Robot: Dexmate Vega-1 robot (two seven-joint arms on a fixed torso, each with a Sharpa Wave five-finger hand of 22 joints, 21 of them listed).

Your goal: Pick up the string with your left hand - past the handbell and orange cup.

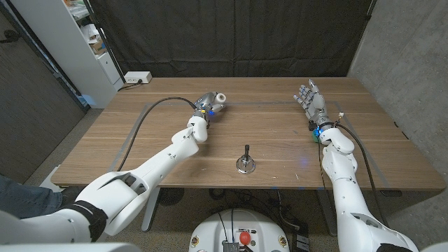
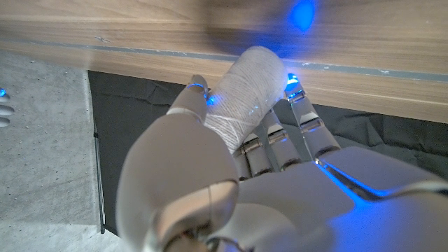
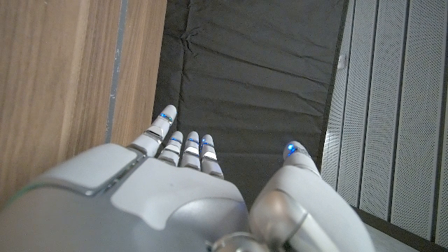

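Nearest the robot's edge of the wooden table [image 1: 392, 168], a small handbell [image 1: 246, 162] stands upright. Well beyond it, the left hand [image 1: 206, 106] grips the spool of white string [image 2: 241, 94], fingers wrapped around it near the far edge; the pickup looks essentially done, though whether it is clear of the wood is unclear. Far right, the right hand [image 1: 309, 98] holds nothing, fingers spread.

The head camera looks steeply down over the desk [image 1: 231, 133], arms entering at 7 and 5 o'clock. Each wrist camera sits close behind its own hand, sharing the desk's far edge and black curtain [image 3: 252, 84].
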